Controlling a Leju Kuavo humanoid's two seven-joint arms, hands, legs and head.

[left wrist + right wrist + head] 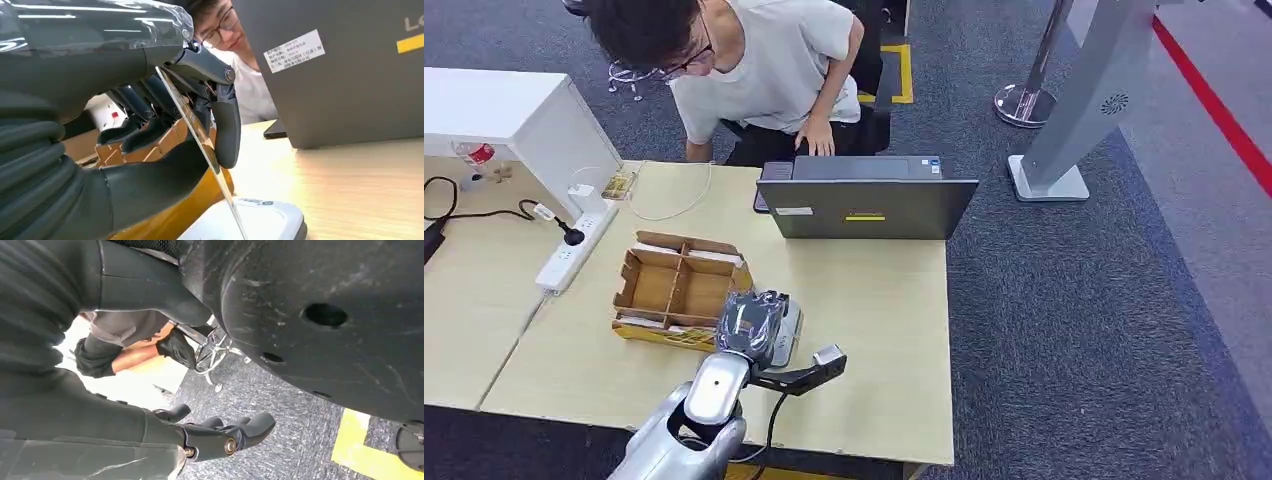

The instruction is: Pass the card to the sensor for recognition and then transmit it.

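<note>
My left hand hovers over the table's near middle and pinches a thin card between the thumb and the dark fingers. The card is seen edge-on and slants down, with its lower edge at the top of the white card sensor. That sensor lies flat on the table, just right of the cardboard box and partly under my hand. My right hand hangs beside my body above the carpet, fingers loosely spread and holding nothing.
A brown cardboard box with compartments sits left of the sensor. A grey laptop stands open at the far edge, with a person leaning in behind it. A white power strip lies at the left. The wooden table ends at right.
</note>
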